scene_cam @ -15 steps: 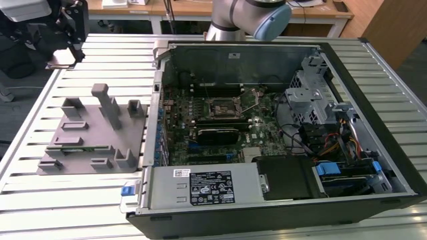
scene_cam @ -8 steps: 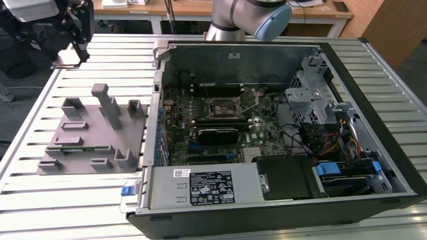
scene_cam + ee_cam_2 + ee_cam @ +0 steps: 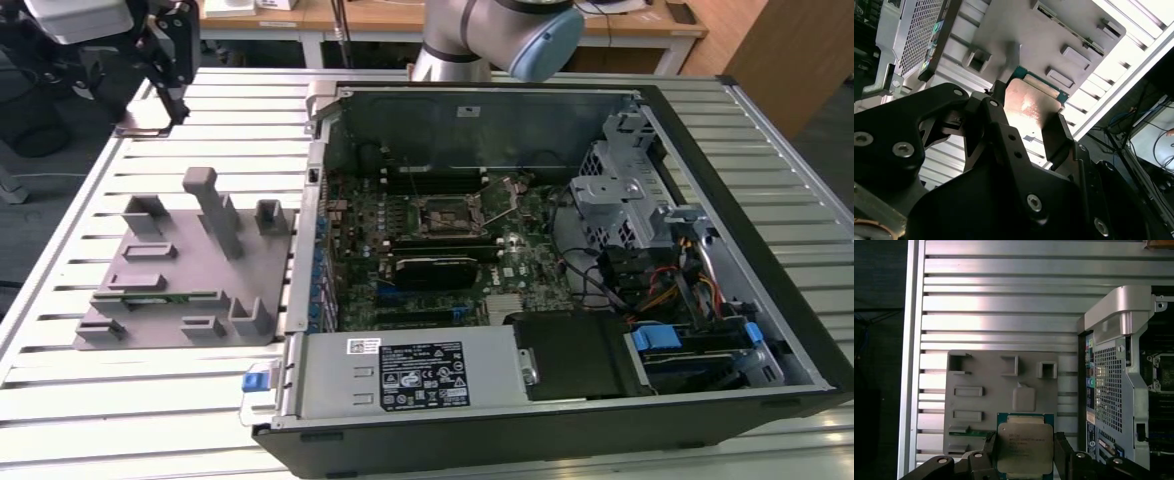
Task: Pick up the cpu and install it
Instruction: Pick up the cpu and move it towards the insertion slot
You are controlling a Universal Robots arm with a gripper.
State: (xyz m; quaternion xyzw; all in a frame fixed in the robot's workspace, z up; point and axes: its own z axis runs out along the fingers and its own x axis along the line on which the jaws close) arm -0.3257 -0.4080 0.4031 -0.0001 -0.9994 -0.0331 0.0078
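The cpu (image 3: pixel 1024 450) is pinched by two opposite edges between the black fingers (image 3: pixel 1063 455) of the gripper (image 3: pixel 1024 440), its silvery top showing in the first wrist view. It hangs over the grey fixture plate (image 3: pixel 984 375), on an open slatted aluminium table (image 3: pixel 1004 295) beside the computer case (image 3: pixel 1114 365). In the second wrist view the gripper's body hides part of the chip

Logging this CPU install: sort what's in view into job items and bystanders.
Job: hand, shut on the cpu; motherboard socket.
Bystanders: grey fixture plate; power supply; drive cage.
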